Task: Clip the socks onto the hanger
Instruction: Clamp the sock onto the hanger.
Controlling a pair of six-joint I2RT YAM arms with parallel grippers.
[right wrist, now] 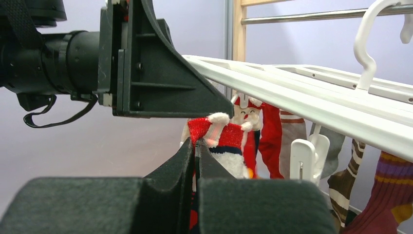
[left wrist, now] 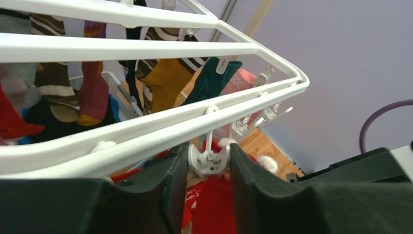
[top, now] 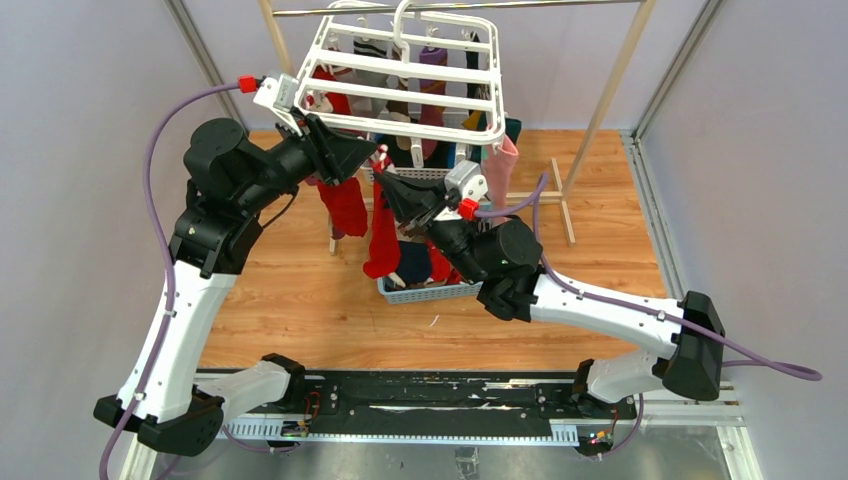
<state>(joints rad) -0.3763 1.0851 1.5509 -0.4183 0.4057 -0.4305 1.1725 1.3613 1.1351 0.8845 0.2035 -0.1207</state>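
Hanging from the metal bar of the rail stand (top: 605,100) at far centre, the white hanger (top: 400,95) sits tilted, near edge toward the arms. Its far rows are filled with socks (left wrist: 165,80): striped brown, mustard, teal, pink.

The left gripper (top: 352,155) is raised to the hanger's near edge. In the left wrist view its fingers (left wrist: 170,180) are on both sides of a white clip (left wrist: 209,158) that dangles from the near bar, and they are opening.

The right gripper (top: 390,185) is just right of the left one and slightly lower. Its fingers (right wrist: 170,170) are together, pinching the cuff of a red sock (top: 383,245) with white trim. The cuff is held up just under the hanger's near bar, close below the left gripper's black body. The rest of the sock hangs straight down.

A second red sock (top: 345,205) hangs under the hanger's near left corner, just left of the held one.

The blue mesh basket (top: 430,292) stands on the wooden table (top: 290,290) under the hanger with more socks inside. The held sock's toe hangs at its left rim; contact can't be told.
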